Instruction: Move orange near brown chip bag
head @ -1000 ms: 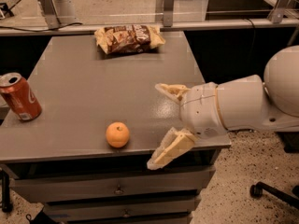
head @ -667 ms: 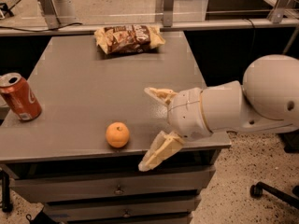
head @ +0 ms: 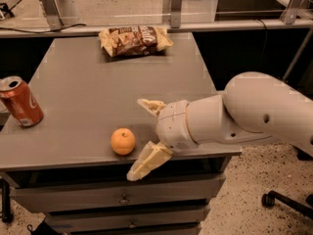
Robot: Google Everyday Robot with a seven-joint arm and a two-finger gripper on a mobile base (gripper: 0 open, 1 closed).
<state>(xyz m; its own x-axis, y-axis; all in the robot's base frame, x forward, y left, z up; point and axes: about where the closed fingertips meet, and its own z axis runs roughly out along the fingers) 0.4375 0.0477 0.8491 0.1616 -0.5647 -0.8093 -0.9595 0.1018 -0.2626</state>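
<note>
A: Gripper?
B: Gripper (head: 135,140) has slid left along the worktop's (head: 98,92) front edge. Fingers spread wide, holding nothing.
A: Orange?
B: Orange (head: 122,141) unmoved by the front edge, just beside the fingertips. Brown chip bag (head: 134,40) sits at the back edge, well apart.

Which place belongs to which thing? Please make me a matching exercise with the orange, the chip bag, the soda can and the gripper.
Things:
1. orange
2. brown chip bag
3. red soda can
4. gripper

Places:
A. upright at the left edge of the table
B. open, just right of the orange, at the front edge
C. lying flat at the far edge
D. resting near the front edge

Pairs: 1-D, 2-C, 3-A, 4-B
</note>
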